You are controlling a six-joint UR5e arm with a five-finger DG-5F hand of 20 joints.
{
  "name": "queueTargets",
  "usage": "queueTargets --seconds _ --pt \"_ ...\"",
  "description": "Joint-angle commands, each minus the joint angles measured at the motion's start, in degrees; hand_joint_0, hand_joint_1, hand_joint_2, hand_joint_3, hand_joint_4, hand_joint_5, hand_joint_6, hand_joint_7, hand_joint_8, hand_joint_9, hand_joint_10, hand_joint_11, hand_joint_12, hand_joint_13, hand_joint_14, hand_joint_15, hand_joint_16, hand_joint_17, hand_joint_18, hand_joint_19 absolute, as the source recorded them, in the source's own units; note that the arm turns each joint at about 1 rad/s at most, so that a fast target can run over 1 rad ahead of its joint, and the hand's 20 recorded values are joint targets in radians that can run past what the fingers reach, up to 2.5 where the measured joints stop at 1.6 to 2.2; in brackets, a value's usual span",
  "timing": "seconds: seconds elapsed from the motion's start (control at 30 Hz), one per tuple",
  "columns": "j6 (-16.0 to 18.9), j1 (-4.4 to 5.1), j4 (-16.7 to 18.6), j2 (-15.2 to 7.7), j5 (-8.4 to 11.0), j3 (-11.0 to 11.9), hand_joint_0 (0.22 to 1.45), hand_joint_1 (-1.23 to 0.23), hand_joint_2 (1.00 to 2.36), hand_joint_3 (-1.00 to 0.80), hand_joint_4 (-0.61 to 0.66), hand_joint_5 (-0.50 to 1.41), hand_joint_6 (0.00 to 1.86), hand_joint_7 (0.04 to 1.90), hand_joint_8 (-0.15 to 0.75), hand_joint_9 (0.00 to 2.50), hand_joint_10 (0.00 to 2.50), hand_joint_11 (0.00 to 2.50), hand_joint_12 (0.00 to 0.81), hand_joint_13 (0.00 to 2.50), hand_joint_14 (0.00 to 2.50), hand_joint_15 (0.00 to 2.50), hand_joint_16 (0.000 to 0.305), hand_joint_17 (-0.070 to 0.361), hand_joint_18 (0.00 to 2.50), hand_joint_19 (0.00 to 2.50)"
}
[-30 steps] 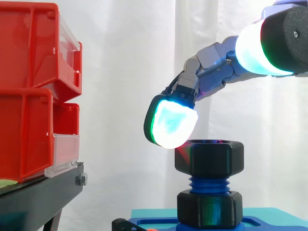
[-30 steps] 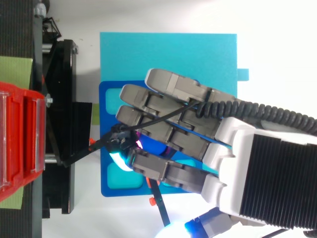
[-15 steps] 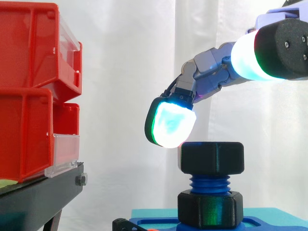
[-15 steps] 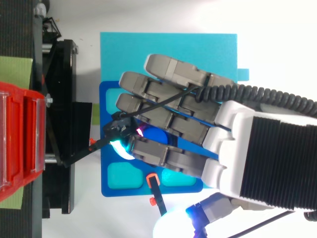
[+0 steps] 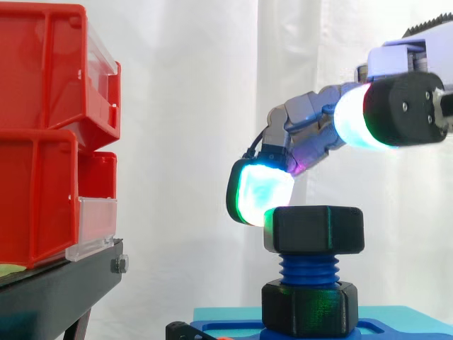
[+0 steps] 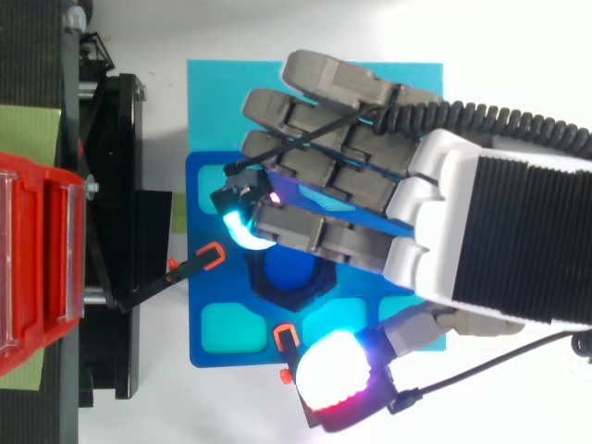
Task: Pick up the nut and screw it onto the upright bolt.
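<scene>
A black nut [image 5: 317,230] sits on top of the upright blue bolt [image 5: 308,268], several threads above a second black nut [image 5: 309,308] at the bolt's foot. In the top view the upper nut [image 6: 289,289] shows as a black hexagon with the blue bolt end at its centre. My hand [image 6: 481,231] reaches in from the right, fingers relaxed and holding nothing. One glowing fingertip [image 5: 260,193] hangs level with the nut's upper left edge. From above that fingertip [image 6: 242,227] lies just beside the nut. The thumb [image 6: 338,379] stands apart on the nut's other side.
Red bins [image 5: 49,142] are stacked on a black stand [image 5: 64,283] at the left. The bolt stands on a dark blue tray [image 6: 227,324] with shallow pockets, on a cyan board [image 6: 231,102]. Two orange clips [image 6: 211,254] [image 6: 287,335] lie by the nut.
My hand has slid off the top of the nut, uncovering it from above. The fingertip moved sideways beside the nut's upper edge and the thumb swung out.
</scene>
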Motion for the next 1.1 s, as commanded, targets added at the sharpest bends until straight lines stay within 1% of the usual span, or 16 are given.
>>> queueTargets --seconds 0.0,0.13,0.17,0.23,0.4,0.6,0.67,0.7,0.73,0.77,0.8,0.83,0.87,0.9,1.0,1.07 --pt "0.0 -0.31 -1.1 0.0 -0.16 0.0 0.49 -0.15 1.0 -0.5 0.25 -0.03 0.5 1.33 0.283 0.68 0.0 0.0 0.294 0.43 0.0 0.0 0.028 0.064 0.0 0.0" --pt "0.0 -0.66 -1.4 0.0 -0.16 0.0 0.5 -0.16 1.0 -0.5 0.23 0.01 0.5 1.45 0.292 0.86 0.0 0.0 0.267 0.57 0.0 0.0 0.022 0.048 0.12 0.0" --pt "0.0 -0.75 -1.4 0.0 -0.16 0.0 0.5 -0.16 1.0 -0.5 0.23 0.01 0.5 1.45 0.293 0.87 0.0 0.0 0.267 0.58 0.0 0.0 0.022 0.049 0.12 0.0" --pt "0.0 -1.01 -1.4 0.0 -0.77 0.0 0.51 -0.17 1.0 -0.5 0.21 0.03 0.5 1.49 0.29 0.97 0.0 0.0 0.25 0.63 0.0 0.0 0.019 0.042 0.19 0.0" --pt "0.1 -1.54 -1.2 0.0 -1.92 0.0 0.51 -0.18 1.0 -0.5 0.18 0.05 0.51 1.49 0.292 1.06 0.0 0.0 0.228 0.71 0.0 0.0 0.015 0.034 0.27 0.0" --pt "0.1 -1.89 -1.3 0.0 -2.88 0.0 0.51 -0.18 1.0 -0.5 0.19 0.05 0.5 1.49 0.294 1.11 0.0 0.0 0.223 0.74 0.0 0.0 0.014 0.032 0.3 0.0" --pt "0.2 -1.89 -1.1 0.0 -2.97 0.0 0.51 -0.18 1.0 -0.5 0.21 0.02 0.5 1.42 0.294 1.1 0.0 0.0 0.227 0.74 0.0 0.0 0.015 0.033 0.29 0.0" --pt "0.2 -1.98 -1.1 0.0 -3.06 0.0 0.51 -0.17 1.0 -0.5 0.23 0.0 0.5 1.34 0.294 1.07 0.0 0.0 0.23 0.73 0.0 0.0 0.015 0.034 0.29 0.0" --pt "0.2 -1.98 -1.1 0.0 -3.06 0.0 0.5 -0.17 1.0 -0.5 0.24 -0.04 0.5 1.2 0.289 1.02 0.0 0.0 0.242 0.7 0.0 0.0 0.018 0.04 0.27 0.0" --pt "0.2 -2.07 -1.0 0.0 -3.06 0.3 0.5 -0.17 1.0 -0.5 0.24 -0.06 0.5 1.14 0.283 0.96 0.0 0.0 0.252 0.68 0.0 0.0 0.019 0.043 0.26 0.0" --pt "0.2 -2.07 -1.4 0.0 -3.15 0.9 0.49 -0.17 1.0 -0.5 0.22 -0.11 0.5 1.03 0.263 0.78 0.0 0.0 0.277 0.64 0.0 0.0 0.024 0.053 0.21 0.0" --pt "0.2 -2.15 -1.4 0.0 -3.23 1.2 0.49 -0.16 1.0 -0.5 0.2 -0.14 0.5 0.97 0.264 0.69 0.0 0.0 0.293 0.59 0.0 0.0 0.026 0.058 0.19 0.0" --pt "0.2 -2.15 -1.6 0.1 -3.67 1.9 0.49 -0.16 1.0 -0.5 0.2 -0.15 0.5 0.97 0.265 0.68 0.0 0.0 0.294 0.58 0.0 0.0 0.026 0.059 0.17 0.0" --pt "0.2 -2.15 -2.0 0.1 -4.29 2.7 0.48 -0.16 1.0 -0.5 0.17 -0.18 0.5 0.89 0.253 0.56 0.0 0.0 0.314 0.51 0.0 0.0 0.03 0.067 0.11 0.0" --pt "0.2 -2.51 -3.1 0.0 -6.05 4.4 0.47 -0.15 1.0 -0.5 0.13 -0.22 0.5 0.79 0.247 0.49 0.0 0.0 0.32 0.46 0.0 0.0 0.032 0.073 0.06 0.0" --pt "0.1 -2.51 -3.5 0.1 -6.49 4.9 0.47 -0.15 1.0 -0.5 0.11 -0.23 0.5 0.74 0.239 0.45 0.0 0.0 0.326 0.42 0.0 0.0 0.035 0.078 0.02 0.0"
